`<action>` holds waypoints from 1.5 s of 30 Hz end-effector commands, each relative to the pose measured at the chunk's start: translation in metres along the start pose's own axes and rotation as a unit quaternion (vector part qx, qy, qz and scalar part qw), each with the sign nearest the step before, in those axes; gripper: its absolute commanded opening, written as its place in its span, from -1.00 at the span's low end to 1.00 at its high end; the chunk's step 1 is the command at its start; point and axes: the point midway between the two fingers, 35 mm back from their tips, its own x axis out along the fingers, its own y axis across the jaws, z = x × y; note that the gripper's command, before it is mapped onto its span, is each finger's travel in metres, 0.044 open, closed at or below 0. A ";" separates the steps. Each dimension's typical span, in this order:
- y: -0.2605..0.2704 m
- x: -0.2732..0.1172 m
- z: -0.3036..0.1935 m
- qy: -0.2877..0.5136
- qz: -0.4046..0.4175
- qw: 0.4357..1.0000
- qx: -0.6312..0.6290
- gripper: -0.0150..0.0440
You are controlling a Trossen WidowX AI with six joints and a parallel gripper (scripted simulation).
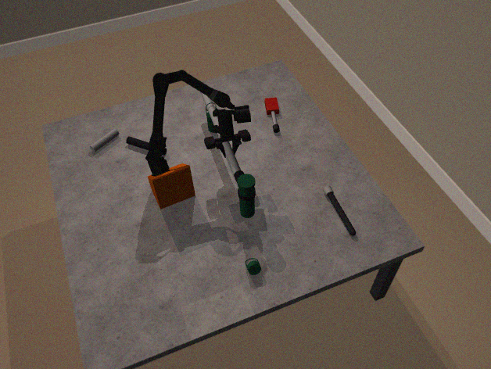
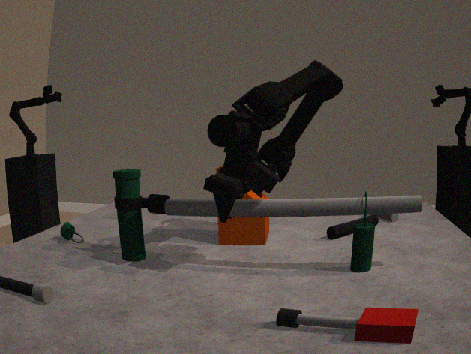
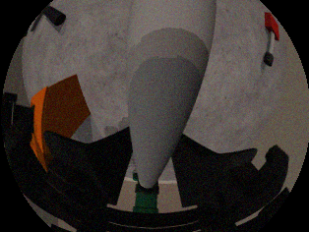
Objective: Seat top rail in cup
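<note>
My gripper is shut on the grey top rail left of its middle in the exterior view. The rail is nearly level, its right end slightly higher. Its left end meets the mouth of the black rail-end cup and is nearly in line with it; how deep it sits cannot be told. The cup hangs on the brace band, high on the big green post, below its cap. The rail's far part passes through the loop on the short green post.
An orange block stands by the arm's base. A red block with a rod, a dark bar, a grey tube, a black tube and a loose green cap lie around.
</note>
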 end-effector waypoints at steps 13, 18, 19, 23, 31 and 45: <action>0.000 0.000 0.000 0.000 0.000 1.000 0.000 -0.49; 0.000 0.000 0.000 0.001 0.000 1.000 0.000 -0.49; 0.000 0.000 0.000 0.001 0.000 1.000 0.000 -0.49; 0.000 -0.001 -0.001 0.002 0.000 1.000 0.000 -0.49; 0.000 -0.001 -0.002 0.003 0.000 1.000 0.000 -0.49; -0.001 -0.002 -0.003 0.005 0.000 1.000 -0.001 -0.49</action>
